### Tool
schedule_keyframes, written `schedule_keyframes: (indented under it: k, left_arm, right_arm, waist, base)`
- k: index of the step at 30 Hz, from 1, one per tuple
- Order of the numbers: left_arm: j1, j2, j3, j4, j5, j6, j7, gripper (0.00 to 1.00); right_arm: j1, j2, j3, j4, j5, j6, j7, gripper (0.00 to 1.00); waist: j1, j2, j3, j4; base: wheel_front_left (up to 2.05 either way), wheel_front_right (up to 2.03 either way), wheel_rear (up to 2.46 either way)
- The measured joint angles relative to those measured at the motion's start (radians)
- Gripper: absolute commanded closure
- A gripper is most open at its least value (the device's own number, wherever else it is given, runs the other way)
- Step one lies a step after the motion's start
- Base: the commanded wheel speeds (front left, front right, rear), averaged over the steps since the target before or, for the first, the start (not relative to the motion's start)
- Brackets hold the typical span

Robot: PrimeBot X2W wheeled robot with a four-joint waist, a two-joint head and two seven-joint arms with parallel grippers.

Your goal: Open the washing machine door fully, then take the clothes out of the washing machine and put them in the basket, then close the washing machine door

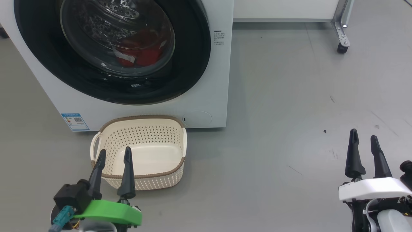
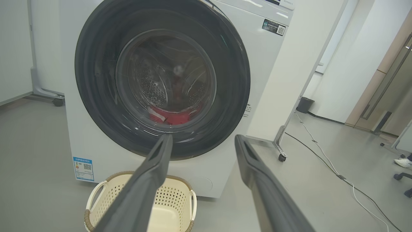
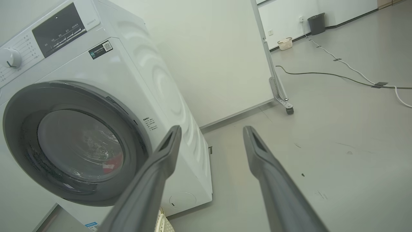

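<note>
Basket on flr in front of washer, clothes inside, behind door

One washing machine fills the upper left of the head view, carrying one round door, one red heap of clothes behind its glass and one blue label at its lower left. One basket with two side handles sits lower left of centre, one castor stands at the upper right, and two grippers rise from the bottom corners, the left gripper and the right gripper, with two dark fingers each. The upper right of the right wrist view holds one dark bin, one second small basket, one dark cable and one white cable.
</note>
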Motion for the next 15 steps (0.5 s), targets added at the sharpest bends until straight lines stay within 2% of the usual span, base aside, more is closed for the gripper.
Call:
schedule_keyframes:
  k: [10,15]
  left_arm:
    - [0.001,0.003,-0.060,0.034,0.188,0.070,-0.031,0.00]
    - [0.002,0.004,-0.066,0.057,0.196,0.085,-0.032,0.00]
  right_arm:
    - [0.007,-0.017,0.044,0.030,-0.152,-0.018,-0.030,0.00]
    - [0.007,-0.018,0.054,0.047,-0.164,-0.025,-0.031,0.00]
  waist:
    - [0.0000,0.0000,0.001,-0.003]
    - [0.0000,0.0000,0.002,-0.005]
  base:
    - [0.00,0.00,0.00]
    - [0.00,0.00,0.00]
